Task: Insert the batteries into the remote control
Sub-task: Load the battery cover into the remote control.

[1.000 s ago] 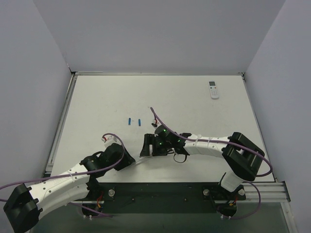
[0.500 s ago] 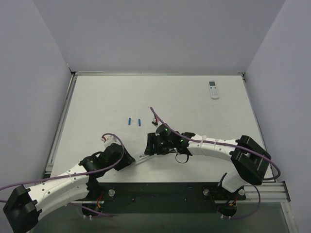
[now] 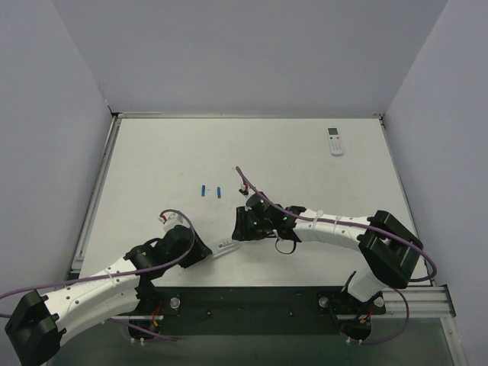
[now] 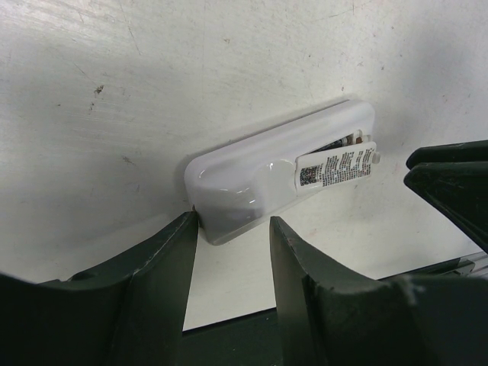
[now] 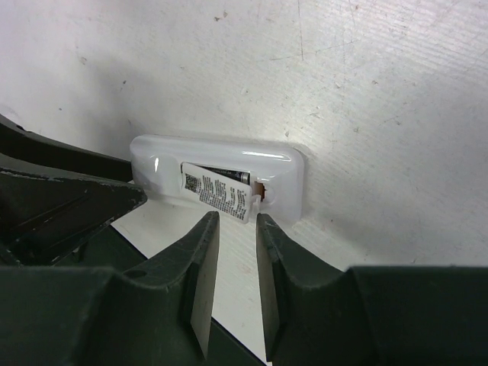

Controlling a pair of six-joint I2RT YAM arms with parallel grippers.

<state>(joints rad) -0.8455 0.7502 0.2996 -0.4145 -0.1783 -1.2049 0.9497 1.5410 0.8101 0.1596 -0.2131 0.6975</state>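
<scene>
Noting the remote control (image 3: pixel 223 245) lying back-up on the white surface (image 3: pixel 152 168), stretching between the two hands. Seeing its battery cover (image 4: pixel 335 166), a small panel carrying a printed label, sitting askew over the compartment and leaving a dark strip of the interior showing.

Logging the left hand (image 4: pixel 232 223) straddling one short end of the remote control. Finding its fingers (image 4: pixel 164 274) standing roughly half apart, one on each side of that end and pressing against it. Reading this as a grip on the remote control.

Logging the right hand (image 5: pixel 232 219) hovering low at the opposite end of the remote control, directly at the battery cover. Finding its fingers (image 5: pixel 200 252) standing nearly together, leaving only a narrow slit. Seeing the lower edge of the cover reaching down to the fingertips. Pinching the cover or merely meeting it: cannot tell from these views.

Spotting the batteries (image 3: pixel 219 191), two small blue cylinders, lying side by side beyond the far side of the remote control, apart from it and clear of both hands.

Spotting a rounder white remote (image 3: pixel 335 141) lying face-up, well apart from the remote control, off toward its far right.
</scene>
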